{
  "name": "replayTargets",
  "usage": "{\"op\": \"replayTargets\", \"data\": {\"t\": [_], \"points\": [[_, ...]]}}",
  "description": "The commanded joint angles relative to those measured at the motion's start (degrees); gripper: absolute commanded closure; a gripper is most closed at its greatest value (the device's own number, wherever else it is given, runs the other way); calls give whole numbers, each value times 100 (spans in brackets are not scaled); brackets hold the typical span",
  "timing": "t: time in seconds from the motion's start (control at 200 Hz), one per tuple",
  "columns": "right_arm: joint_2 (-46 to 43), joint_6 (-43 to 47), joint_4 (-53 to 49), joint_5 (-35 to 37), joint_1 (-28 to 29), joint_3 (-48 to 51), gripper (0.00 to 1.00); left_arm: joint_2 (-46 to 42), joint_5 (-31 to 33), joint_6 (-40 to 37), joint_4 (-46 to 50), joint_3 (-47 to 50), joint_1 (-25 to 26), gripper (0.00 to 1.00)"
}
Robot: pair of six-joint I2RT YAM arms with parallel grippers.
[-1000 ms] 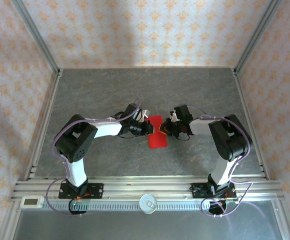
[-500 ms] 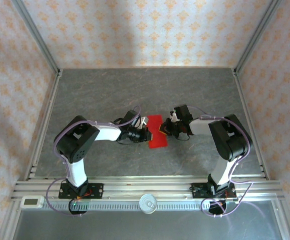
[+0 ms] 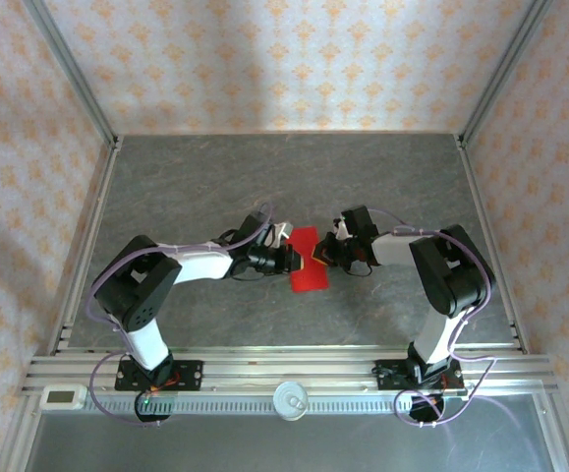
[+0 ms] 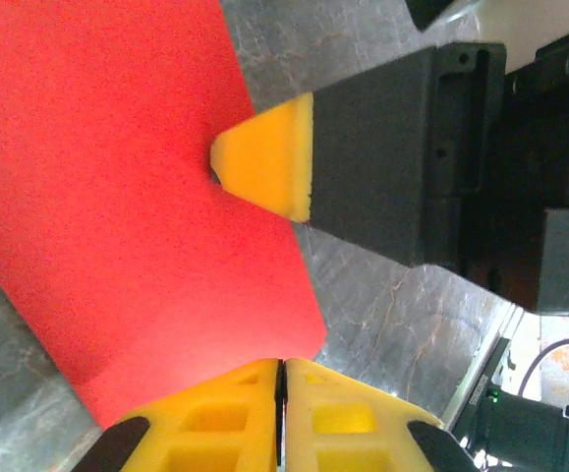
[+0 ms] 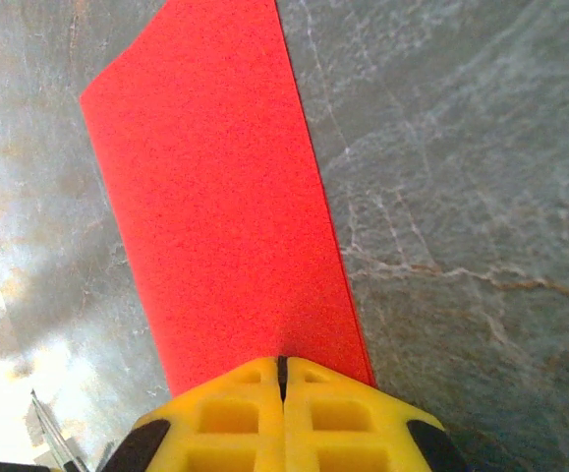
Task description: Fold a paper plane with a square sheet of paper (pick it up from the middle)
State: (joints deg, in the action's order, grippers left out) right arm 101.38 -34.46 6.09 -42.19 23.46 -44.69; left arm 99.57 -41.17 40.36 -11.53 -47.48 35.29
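Step in hand: a crease-pressing stage partway through the fold, as I judge it; the square sheet of paper (image 3: 306,259) is already a narrow red strip but not yet a pointed dart
Paper: lies flat on the grey worktop (image 3: 215,177), near its middle, between the left arm (image 3: 200,262) and the right arm (image 3: 402,246), with its long side running away from the bases
Left jaws: slightly open, the yellow pads (image 4: 235,418) close together with a narrow gap; their tip sits at a corner of the strip on its left side; I cannot tell whether a layer is nipped between them or only pressed down
Right jaws: clenched, the pads (image 5: 333,413) tight together; their tip rests on the paper at its right edge, and the left wrist view shows one yellow fingertip (image 4: 264,157) touching that long edge about halfway along
Relation: the two tips stand near each other on opposite sides of the strip, apart, with the red paper between them
Next move: probably one tip must pin the strip while the other releases, slips under a free edge or corner and turns it over towards the centre line
What it calls for: a light, low approach, since thin paper flat on the worktop offers little to catch and may slide or buckle if pushed sideways
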Motion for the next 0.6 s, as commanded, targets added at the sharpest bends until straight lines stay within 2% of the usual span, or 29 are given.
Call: {"op": "replayTargets", "data": {"t": [0.0, 0.295, 0.596], "points": [[180, -1, -705, 626, 18, 241, 100, 186, -185, 113, -206, 264, 92, 90], [168, -18, -705, 641, 25, 250, 100, 264, 227, -195, 142, 697, 110, 90], [155, -35, -696, 652, 18, 259, 100, -289, 107, 124, -60, 501, 251, 90]]}}
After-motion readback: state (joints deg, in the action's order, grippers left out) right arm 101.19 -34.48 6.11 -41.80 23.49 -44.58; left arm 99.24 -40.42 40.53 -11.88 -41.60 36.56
